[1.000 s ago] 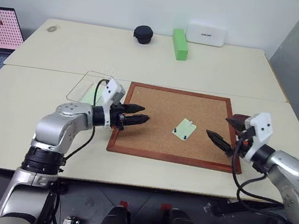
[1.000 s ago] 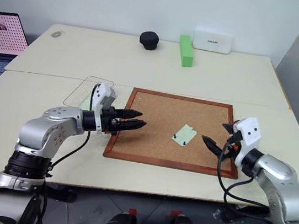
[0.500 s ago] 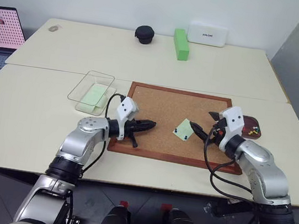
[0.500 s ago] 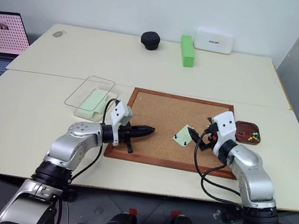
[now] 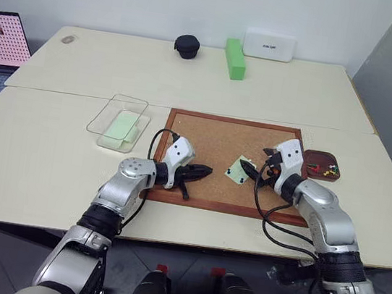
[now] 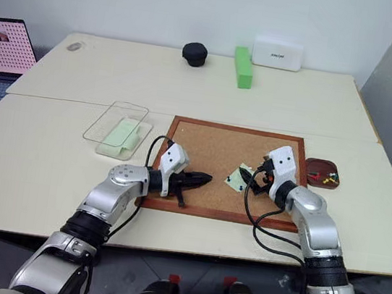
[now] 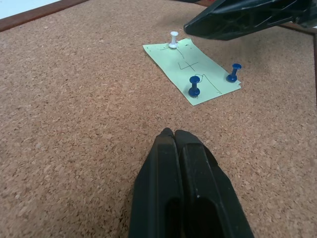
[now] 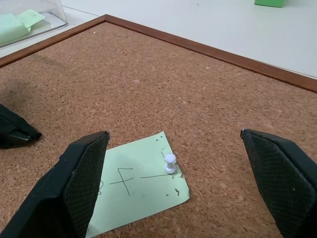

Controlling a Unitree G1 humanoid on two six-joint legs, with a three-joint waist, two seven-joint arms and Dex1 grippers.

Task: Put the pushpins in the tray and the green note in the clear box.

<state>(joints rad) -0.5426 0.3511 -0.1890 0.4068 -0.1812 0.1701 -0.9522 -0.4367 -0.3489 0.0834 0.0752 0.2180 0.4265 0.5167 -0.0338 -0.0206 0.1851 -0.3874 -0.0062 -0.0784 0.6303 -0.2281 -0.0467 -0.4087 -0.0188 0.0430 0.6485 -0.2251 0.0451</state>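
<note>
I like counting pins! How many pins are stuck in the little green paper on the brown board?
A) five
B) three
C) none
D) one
B: the left wrist view shows the green note on the corkboard held by three pushpins, one white at a far corner and two dark blue nearer the other end.

Your left claw [image 5: 206, 170] pinched tight, fingers together, arm reaching low toward the right, your right claw [image 5: 251, 172] spread wide, pointing left toward it, both forearms angled inward
</note>
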